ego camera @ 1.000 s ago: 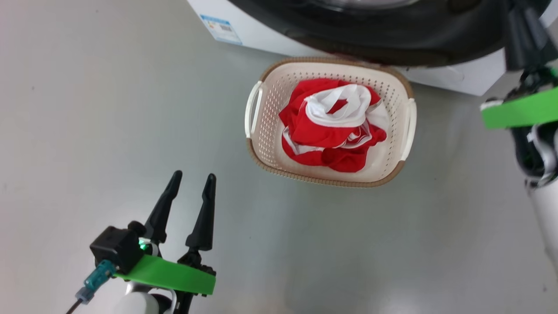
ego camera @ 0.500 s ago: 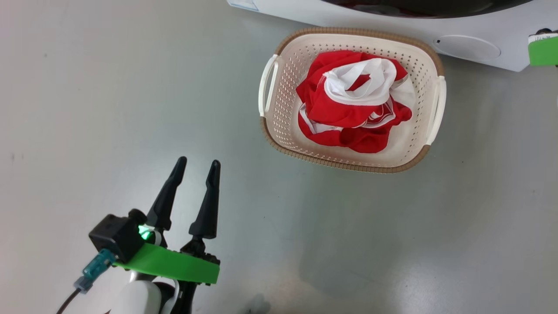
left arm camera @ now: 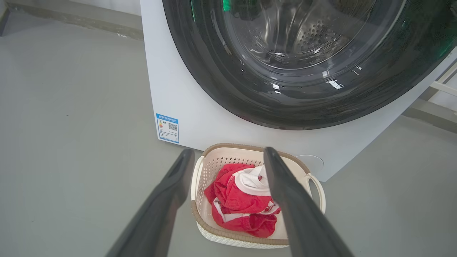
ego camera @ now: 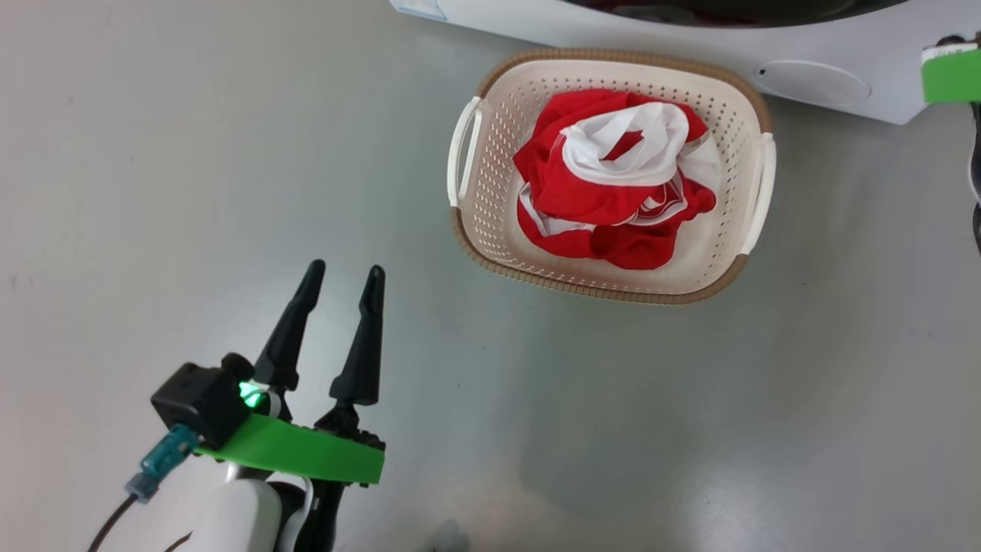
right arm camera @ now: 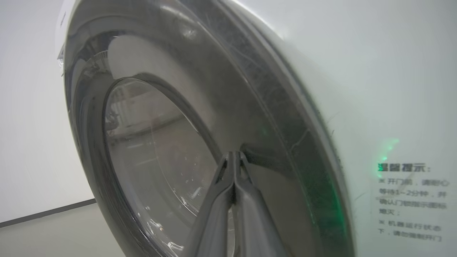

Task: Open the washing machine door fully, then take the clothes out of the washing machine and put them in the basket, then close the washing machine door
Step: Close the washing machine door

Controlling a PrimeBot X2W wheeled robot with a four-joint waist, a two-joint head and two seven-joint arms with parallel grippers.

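The red and white clothes (ego camera: pixel 613 184) lie heaped in the cream basket (ego camera: pixel 605 290), which stands on the floor in front of the white washing machine (ego camera: pixel 812 46). My left gripper (ego camera: pixel 343 270) hovers open and empty over the floor, to the left of and nearer than the basket. In the left wrist view the washing machine door (left arm camera: pixel 221 82) sits flat against the machine above the basket (left arm camera: pixel 228 235) and clothes (left arm camera: pixel 235 200). My right gripper (right arm camera: pixel 234 154) is shut, with its tips pressed on the black rim of the door (right arm camera: pixel 250 107).
Grey floor (ego camera: pixel 191 153) spreads to the left of and in front of the basket. The machine's blue label (left arm camera: pixel 167 127) and round white cap (ego camera: pixel 812 83) sit low on its front. My right arm's green wrist plate (ego camera: pixel 950 77) shows at the right edge.
The head view has shifted. The black door rim that overhung the basket's far edge a second ago now shows as a thin strip at the machine's front. The left gripper stays open in place.
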